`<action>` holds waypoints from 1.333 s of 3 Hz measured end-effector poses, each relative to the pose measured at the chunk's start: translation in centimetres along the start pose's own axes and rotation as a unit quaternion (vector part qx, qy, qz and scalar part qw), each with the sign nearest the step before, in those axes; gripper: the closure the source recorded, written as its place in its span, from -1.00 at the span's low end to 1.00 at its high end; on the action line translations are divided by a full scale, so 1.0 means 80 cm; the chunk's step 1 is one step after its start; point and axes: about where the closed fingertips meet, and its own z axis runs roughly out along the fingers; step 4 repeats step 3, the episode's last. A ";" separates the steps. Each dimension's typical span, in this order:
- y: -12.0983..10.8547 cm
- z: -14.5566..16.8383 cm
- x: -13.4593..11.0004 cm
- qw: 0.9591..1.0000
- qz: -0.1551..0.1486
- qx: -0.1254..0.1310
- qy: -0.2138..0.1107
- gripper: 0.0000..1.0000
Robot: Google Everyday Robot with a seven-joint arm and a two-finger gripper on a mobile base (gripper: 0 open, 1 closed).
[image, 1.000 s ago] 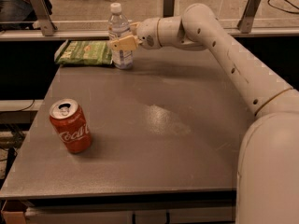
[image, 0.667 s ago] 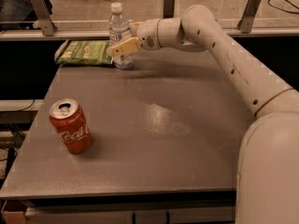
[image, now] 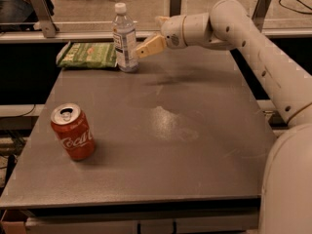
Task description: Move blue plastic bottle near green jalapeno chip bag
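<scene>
One blue plastic bottle (image: 125,38), upright, touching green jalapeno chip bag (image: 88,55) at tabletop (image: 195,169) rear: placement apparently done. Pincer (image: 147,37) just beside bottle, spread open, empty; only retreat left.

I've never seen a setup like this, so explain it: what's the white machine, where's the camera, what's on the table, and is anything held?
The white machine is a robot arm reaching in from the right, ending in a two-finger pincer. One camera looks down across the gray table from its near edge. At the far edge, a clear blue plastic bottle stands upright right beside a flat green chip bag. A red cola can stands near the front left. The pincer is open, just right of the bottle, and holds nothing.
</scene>
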 end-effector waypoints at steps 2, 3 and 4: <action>-0.030 -0.161 -0.071 0.991 -0.101 0.079 0.035 -1.00; -0.028 -0.159 -0.075 0.991 -0.103 0.078 0.033 -1.00; -0.028 -0.159 -0.075 0.991 -0.103 0.078 0.033 -1.00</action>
